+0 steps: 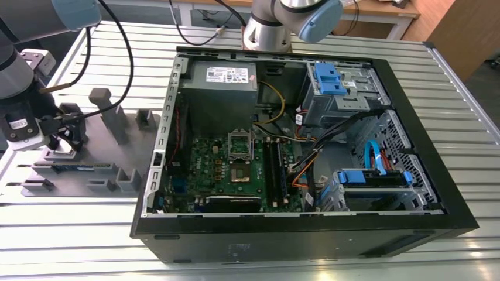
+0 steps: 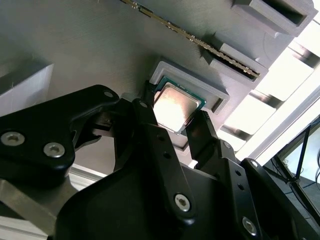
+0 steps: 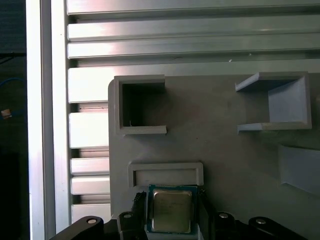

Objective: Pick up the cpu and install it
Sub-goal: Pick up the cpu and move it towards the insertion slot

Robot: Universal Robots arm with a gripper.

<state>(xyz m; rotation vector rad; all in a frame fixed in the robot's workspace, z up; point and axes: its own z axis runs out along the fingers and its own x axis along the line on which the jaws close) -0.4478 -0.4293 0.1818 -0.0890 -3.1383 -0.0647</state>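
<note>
While one cpu [image 3: 171,211] sits in one grey tray [image 3: 225,150], jaws apart, one either side.

A ribbed aluminium table [image 1: 461,111] fronts a wooden desk [image 1: 383,8].

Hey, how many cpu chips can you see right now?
1: the cpu lies in a pocket of the grey tray, right at the gripper. Whether the motherboard socket holds another is too small to tell.
</note>
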